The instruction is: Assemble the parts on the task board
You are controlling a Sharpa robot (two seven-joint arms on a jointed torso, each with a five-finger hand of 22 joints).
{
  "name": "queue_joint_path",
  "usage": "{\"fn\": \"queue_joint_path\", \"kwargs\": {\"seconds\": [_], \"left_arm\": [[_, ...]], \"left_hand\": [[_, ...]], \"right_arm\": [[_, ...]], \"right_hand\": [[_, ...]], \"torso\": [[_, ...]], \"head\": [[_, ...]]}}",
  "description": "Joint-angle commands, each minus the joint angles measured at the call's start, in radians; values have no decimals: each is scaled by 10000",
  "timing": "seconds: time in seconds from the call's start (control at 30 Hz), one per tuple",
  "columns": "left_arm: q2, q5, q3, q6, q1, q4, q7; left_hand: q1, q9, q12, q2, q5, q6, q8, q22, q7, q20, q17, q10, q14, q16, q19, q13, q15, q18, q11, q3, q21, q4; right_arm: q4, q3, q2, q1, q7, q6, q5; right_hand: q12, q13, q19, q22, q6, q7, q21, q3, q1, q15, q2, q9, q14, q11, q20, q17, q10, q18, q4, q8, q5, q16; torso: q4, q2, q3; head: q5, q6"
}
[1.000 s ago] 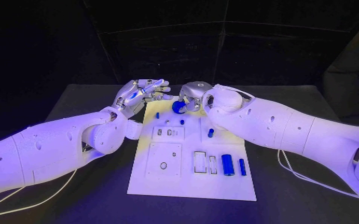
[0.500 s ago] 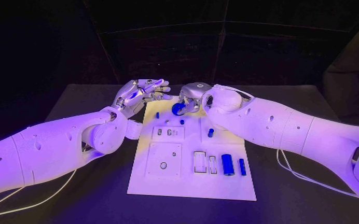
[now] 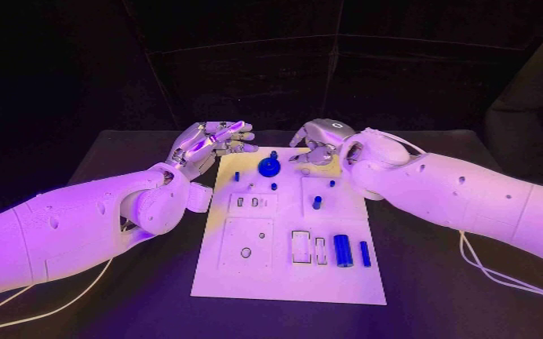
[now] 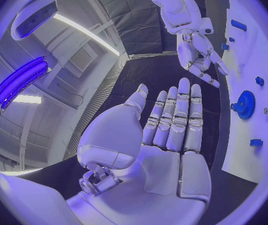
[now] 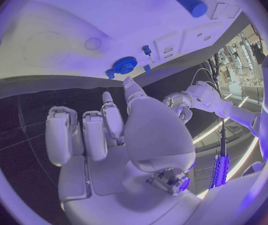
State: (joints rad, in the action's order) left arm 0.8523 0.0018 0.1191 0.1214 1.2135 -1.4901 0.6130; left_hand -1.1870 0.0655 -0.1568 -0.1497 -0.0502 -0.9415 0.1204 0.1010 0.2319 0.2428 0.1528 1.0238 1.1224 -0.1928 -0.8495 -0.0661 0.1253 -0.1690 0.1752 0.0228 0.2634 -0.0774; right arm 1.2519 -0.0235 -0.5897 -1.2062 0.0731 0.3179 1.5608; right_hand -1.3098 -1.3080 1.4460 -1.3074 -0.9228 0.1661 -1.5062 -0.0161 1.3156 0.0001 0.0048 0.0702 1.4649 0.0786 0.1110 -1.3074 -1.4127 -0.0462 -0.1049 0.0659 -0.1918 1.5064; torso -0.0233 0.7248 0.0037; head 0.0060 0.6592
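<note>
The white task board (image 3: 289, 276) lies in the middle of the black bench (image 3: 453, 292), its long side running away from the robot. Near the board's far end sits a blue gear (image 3: 269, 169), resting on the board and clear of both hands; the left wrist view shows it (image 4: 245, 105) flat against the white plate with small blue pieces close by. The left hand (image 3: 209, 144) hovers beside the far left corner of the board, palm turned sideways, its fingers (image 4: 174, 117) stretched out straight side by side with nothing in them. The right hand (image 3: 319, 141) hangs over the far right corner of the board, just beside the gear but apart from it; its fingers (image 5: 87, 135) are loosely bent and spread, and it seems to hold nothing, though the fingertips are hard to make out in the head view. At the near end of the board a thick blue cylinder (image 3: 342, 249) and a thinner blue pin (image 3: 364, 253) lie side by side to the right of two narrow rectangular recesses. A short blue peg (image 3: 317, 202) stands around the middle of the board, and smaller blue pieces sit between it and the gear.
</note>
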Motion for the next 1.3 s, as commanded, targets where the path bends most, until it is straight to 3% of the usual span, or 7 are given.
{"fn": "queue_joint_path", "kwargs": {"seconds": [0.03, 0.3, 0.47, 0.63, 0.8, 0.97, 1.3], "left_arm": [[18, 12, -9, -54, 18, 6, 83], [5, 12, -9, -53, 18, 84, 102], [-53, 12, -8, -64, 16, 152, 109], [-115, 12, -8, -85, 14, 231, 122], [-162, 12, -8, -101, 10, 306, 118], [-196, 12, -7, -109, 8, 358, 110], [-230, 12, -7, -104, 1, 426, 85]], "left_hand": [[-15, -1, 67, -69, -1, 25, -65, -10, 35, 14, 10, -45, 23, 49, -75, 15, 10, -158, 11, 31, -60, -54], [-18, 0, 67, -71, -2, 22, -65, -12, 34, 14, 11, -43, 25, 51, -76, 14, 10, -158, 11, 34, -61, -57], [-18, 0, 67, -71, -2, 22, -65, -12, 34, 14, 11, -43, 25, 51, -76, 14, 10, -158, 11, 34, -61, -57], [-18, 0, 67, -71, -2, 22, -65, -12, 34, 14, 11, -43, 25, 51, -76, 14, 10, -158, 11, 34, -61, -57], [-18, 0, 67, -71, -2, 22, -65, -12, 34, 14, 11, -43, 25, 51, -76, 14, 10, -158, 11, 34, -61, -57], [-18, 0, 67, -71, -2, 22, -65, -12, 34, 14, 11, -43, 25, 51, -76, 14, 10, -158, 11, 34, -61, -57], [-18, 0, 67, -71, -2, 22, -65, -12, 34, 14, 11, -43, 25, 51, -76, 14, 10, -158, 11, 34, -61, -57]], "right_arm": [[322, 2, -610, -24, -1569, 784, -2161], [741, 10, -2050, -23, -2392, 612, -3788], [581, 15, -2433, -16, -2548, 176, -4313], [257, 19, -2500, 165, -2550, -80, -4280], [-141, 19, -2404, 389, -2443, -146, -4088], [-519, 18, -2279, 543, -2376, -296, -3961], [-727, 18, -2166, 740, -2414, -489, -3899]], "right_hand": [[155, -179, -128, -792, -14, 9, 111, -44, 317, 46, -68, -18, 688, -6, 60, -918, 108, 35, 248, -28, -127, -144], [285, -79, -212, -685, 90, -5, 171, 5, 510, 44, -298, -27, 675, -13, 62, -878, 201, 11, 489, -33, -267, -180], [325, -46, -215, -681, 158, -17, 178, 89, 485, 35, -393, -28, 685, -24, 55, -918, 229, 10, 529, -27, -432, -166], [323, -49, -212, -686, 160, -19, 177, 95, 490, 34, -400, -27, 686, -25, 54, -918, 228, 11, 536, -25, -446, -167], [331, -42, -229, -663, 168, -21, 187, 106, 495, 33, -416, -27, 684, -27, 53, -911, 234, 6, 549, -25, -457, -170], [365, -13, -264, -617, 215, -20, 209, 137, 485, 32, -442, -32, 679, -25, 51, -886, 259, -5, 561, -35, -460, -184], [376, -5, -288, -585, 265, -17, 225, 171, 465, 33, -459, -36, 678, -23, 50, -884, 269, -12, 565, -40, -464, -188]], "torso": [[145, -26, 32], [259, -39, 117], [218, -13, 105], [217, -22, 81], [200, -7, 93], [171, -18, 47], [199, -23, 66]], "head": [[-36, -43], [-190, -110], [-331, -134], [-378, -92], [-358, -65], [-357, -25], [-337, -2]]}}
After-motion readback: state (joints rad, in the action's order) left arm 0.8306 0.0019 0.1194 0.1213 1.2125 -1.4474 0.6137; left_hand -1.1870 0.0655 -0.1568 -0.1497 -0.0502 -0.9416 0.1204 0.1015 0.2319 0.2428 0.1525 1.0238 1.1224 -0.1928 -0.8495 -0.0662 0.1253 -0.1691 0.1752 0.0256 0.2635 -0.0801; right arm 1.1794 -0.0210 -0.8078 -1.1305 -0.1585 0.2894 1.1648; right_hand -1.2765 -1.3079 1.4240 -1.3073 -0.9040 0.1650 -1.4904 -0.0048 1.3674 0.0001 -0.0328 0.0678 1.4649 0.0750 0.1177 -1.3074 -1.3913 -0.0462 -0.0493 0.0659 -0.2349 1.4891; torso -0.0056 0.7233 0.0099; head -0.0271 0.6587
